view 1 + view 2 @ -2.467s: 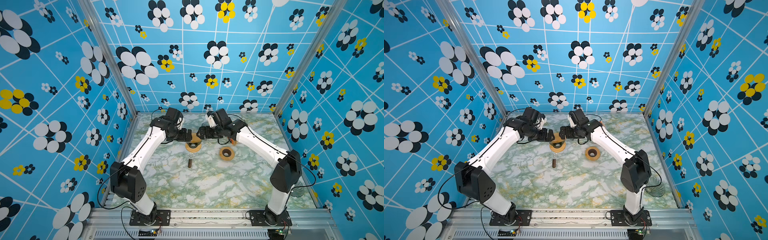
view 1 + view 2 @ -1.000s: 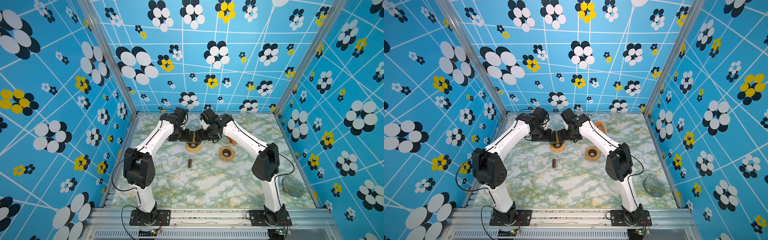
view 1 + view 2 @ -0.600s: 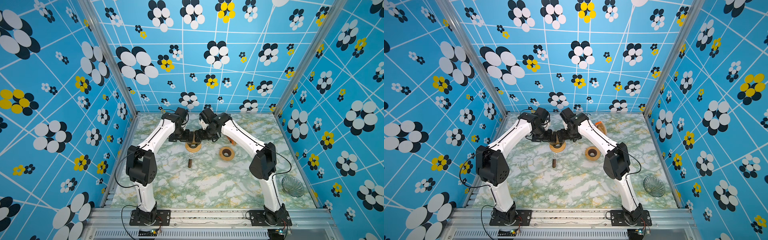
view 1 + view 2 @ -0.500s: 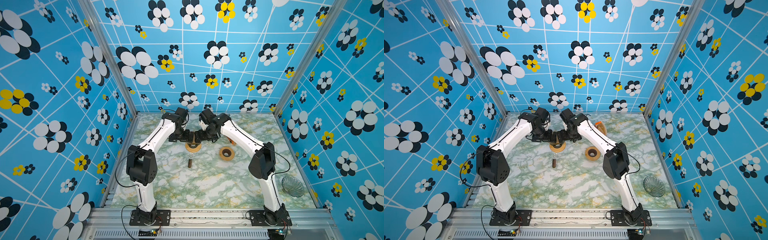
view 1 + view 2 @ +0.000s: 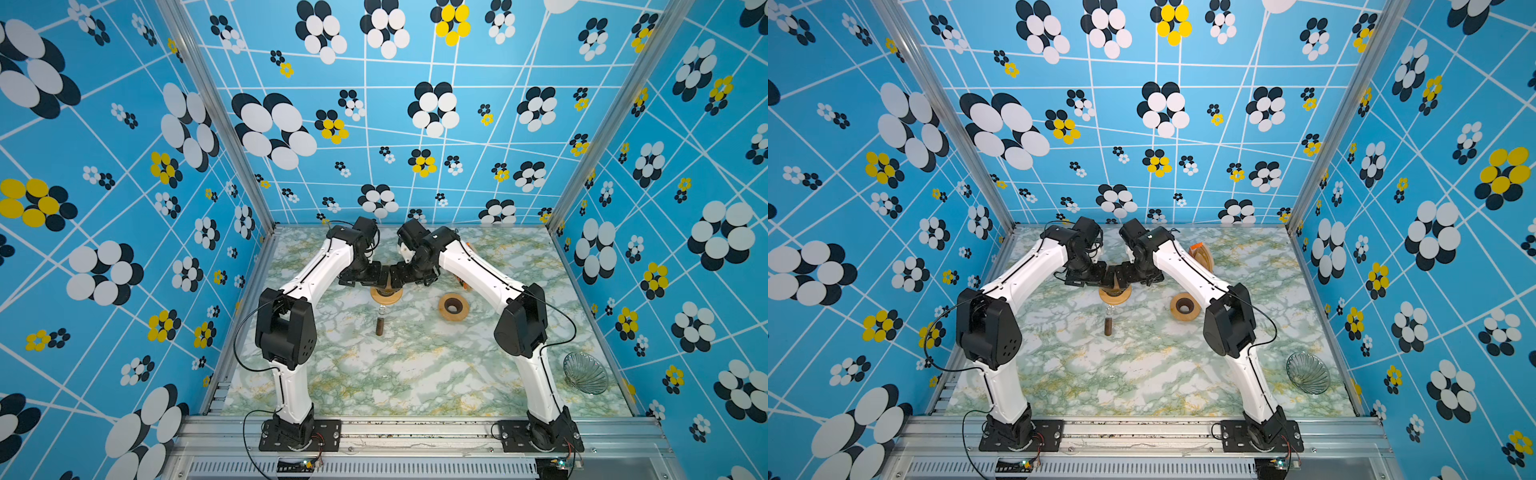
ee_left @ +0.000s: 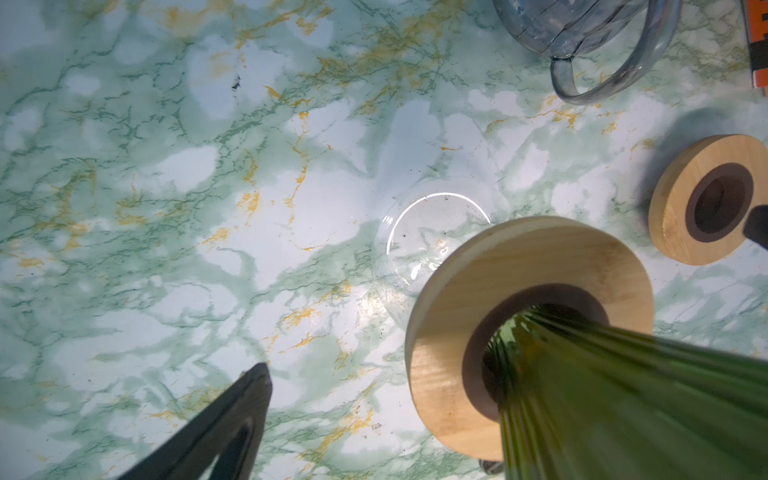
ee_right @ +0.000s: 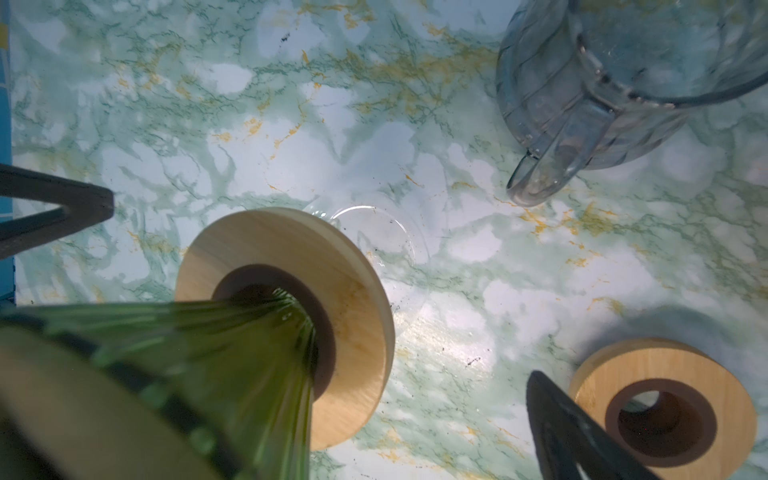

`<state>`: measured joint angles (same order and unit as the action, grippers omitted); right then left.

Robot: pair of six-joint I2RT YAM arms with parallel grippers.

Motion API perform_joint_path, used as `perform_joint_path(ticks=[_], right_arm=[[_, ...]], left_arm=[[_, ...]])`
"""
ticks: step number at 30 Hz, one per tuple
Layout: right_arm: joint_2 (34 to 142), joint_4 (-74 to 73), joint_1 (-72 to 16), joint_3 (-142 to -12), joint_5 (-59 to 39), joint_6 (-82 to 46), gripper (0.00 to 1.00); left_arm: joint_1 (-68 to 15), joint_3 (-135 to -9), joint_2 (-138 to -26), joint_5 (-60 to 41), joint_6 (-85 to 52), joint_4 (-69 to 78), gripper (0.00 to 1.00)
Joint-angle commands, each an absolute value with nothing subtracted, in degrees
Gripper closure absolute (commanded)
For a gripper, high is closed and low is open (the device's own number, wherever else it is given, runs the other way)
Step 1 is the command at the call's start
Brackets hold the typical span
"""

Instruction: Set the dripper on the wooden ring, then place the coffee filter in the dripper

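Note:
The dripper [image 6: 623, 395] is a green ribbed glass cone standing in a wooden ring [image 6: 449, 332]; the right wrist view shows the same dripper [image 7: 232, 345]. At its wide end lies a blurred tan surface [image 7: 83, 415]; I cannot tell whether it is the coffee filter. In both top views my left gripper [image 5: 365, 276] and right gripper [image 5: 409, 274] meet over the ring [image 5: 386, 294] from opposite sides. Each is open, the left gripper [image 6: 386, 415] and the right gripper [image 7: 374, 395], with a finger [image 6: 224, 424] [image 7: 573, 432] showing on each side of the cone.
A second wooden ring [image 5: 453, 306] lies just right of the dripper. A small brown vial [image 5: 380, 326] lies in front of the dripper. A bluish glass jug [image 7: 602, 91] stands close behind. A clear ribbed glass bowl [image 5: 585, 372] sits at the front right. An orange-tipped wooden holder [image 5: 1200, 254] stands behind the right arm.
Both arms have folded, elbows lifting and swinging inward, which uncovered the glass bowl. The grippers have stayed at the dripper, open all along.

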<state>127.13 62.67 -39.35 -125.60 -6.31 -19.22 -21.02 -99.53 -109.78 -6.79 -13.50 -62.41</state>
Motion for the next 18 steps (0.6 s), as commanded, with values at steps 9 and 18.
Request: perform_joint_path(ticks=[9,18], right_arm=[[127.11,62.97,-38.9,-128.67,-7.7,-19.16,0.12],[128.68,63.43,-38.14,-129.27,-9.43,-18.53,0.13]], left_arm=[[-20.05,-101.37,-111.27,-7.64,-12.65,-63.85,0.0],[-19.47,-101.59,-111.82,-9.23,-12.52,-63.63,0.0]])
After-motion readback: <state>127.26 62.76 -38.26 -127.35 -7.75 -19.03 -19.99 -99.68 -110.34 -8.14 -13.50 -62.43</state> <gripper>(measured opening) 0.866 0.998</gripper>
